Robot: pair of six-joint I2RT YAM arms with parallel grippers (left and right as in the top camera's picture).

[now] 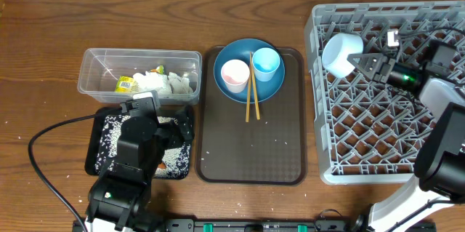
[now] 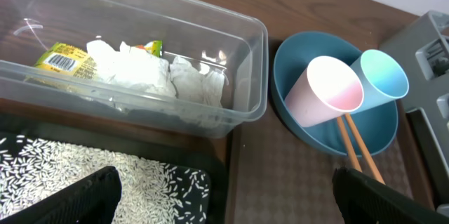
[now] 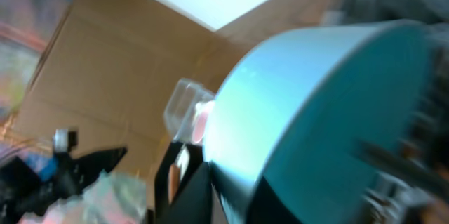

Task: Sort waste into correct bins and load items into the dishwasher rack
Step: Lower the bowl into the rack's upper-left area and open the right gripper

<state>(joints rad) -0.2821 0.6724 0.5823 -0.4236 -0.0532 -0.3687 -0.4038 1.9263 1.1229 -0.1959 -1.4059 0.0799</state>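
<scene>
In the dishwasher rack [image 1: 378, 126], upper right of the overhead view, the white bowl [image 1: 340, 52] lies tilted at my right pincer [image 1: 361, 62]. I cannot tell whether that pincer grips it, and if unseated it could tip off the pegs. My left pincer [image 2: 224, 206] hangs wide open, and only its camera shows the black tray [image 2: 210, 194] and its rice grains [image 2: 84, 171] sharply.
</scene>
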